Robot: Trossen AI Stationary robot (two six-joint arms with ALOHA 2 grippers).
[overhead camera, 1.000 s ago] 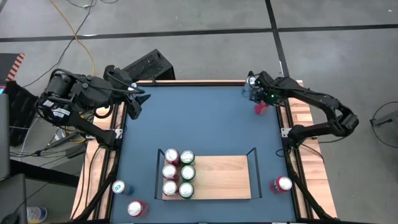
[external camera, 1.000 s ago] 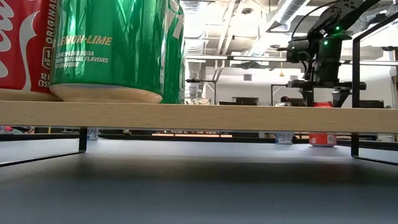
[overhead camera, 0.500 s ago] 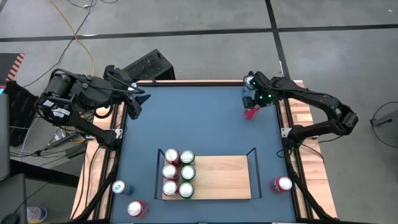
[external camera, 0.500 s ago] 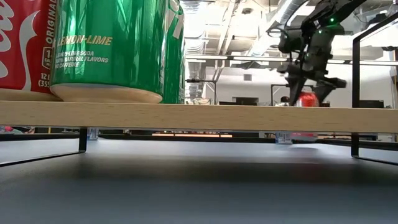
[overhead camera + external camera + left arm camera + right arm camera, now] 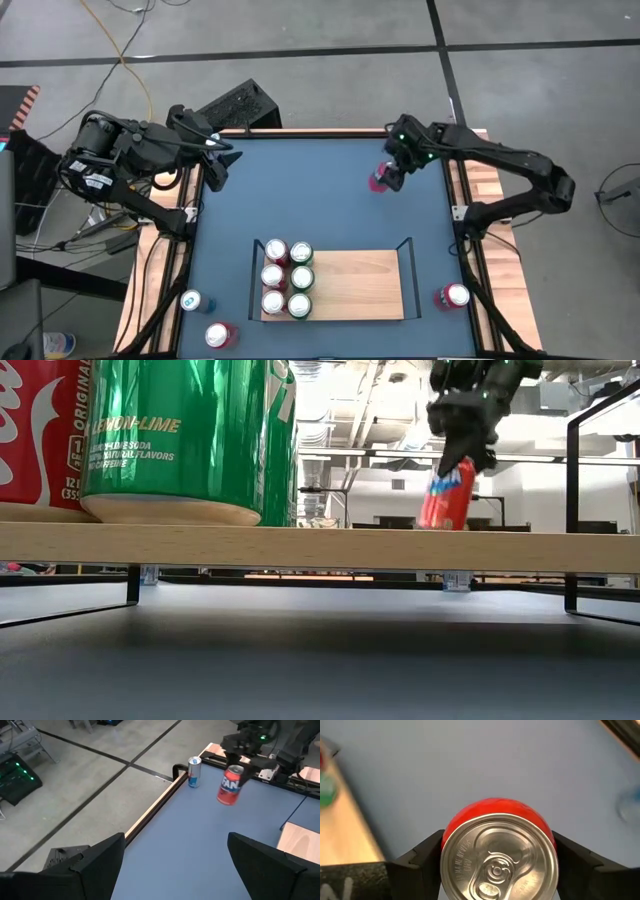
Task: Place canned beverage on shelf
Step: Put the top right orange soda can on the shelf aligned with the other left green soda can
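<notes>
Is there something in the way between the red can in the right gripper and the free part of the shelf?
Nothing visible blocks it. The right gripper holds the red can lifted above the table, which is bare between it and the shelf. The six cans fill only the shelf's left end; the black rail at the right end is the one thing to clear.

Overhead and table-level cameras both see the shelf (image 5: 345, 285).

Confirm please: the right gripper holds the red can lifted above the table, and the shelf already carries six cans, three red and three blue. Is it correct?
Not quite. The right gripper does hold the red can lifted above the table, and the shelf does carry six cans, but the high view shows three red and three green, not blue.
</notes>
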